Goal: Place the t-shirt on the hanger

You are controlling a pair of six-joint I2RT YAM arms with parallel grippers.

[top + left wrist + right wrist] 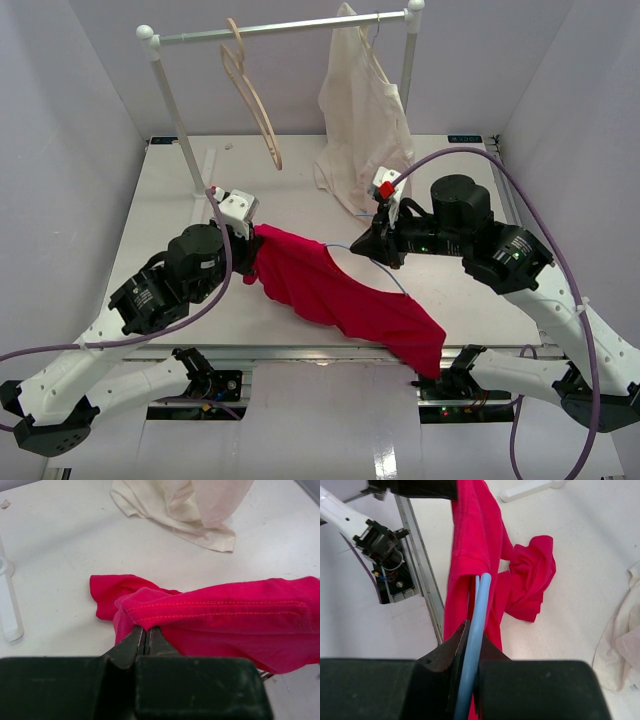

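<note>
Crimson-red t-shirt (340, 290); light-blue hanger (478, 625); cream-white garment (365, 120).

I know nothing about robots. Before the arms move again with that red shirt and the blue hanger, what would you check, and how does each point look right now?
1. Left gripper clamped on the t-shirt: ok, shut on its stitched edge.
2. Right gripper holding the hanger: ok, the blue wire runs between its fingers.
3. Hanger inside the t-shirt: ok at the opening; how deep it goes, cannot tell.
4. T-shirt fully on the table: not ok, one end seems to hang past the near edge and might snag.
5. Cream garment apart from the t-shirt: ok.
</note>
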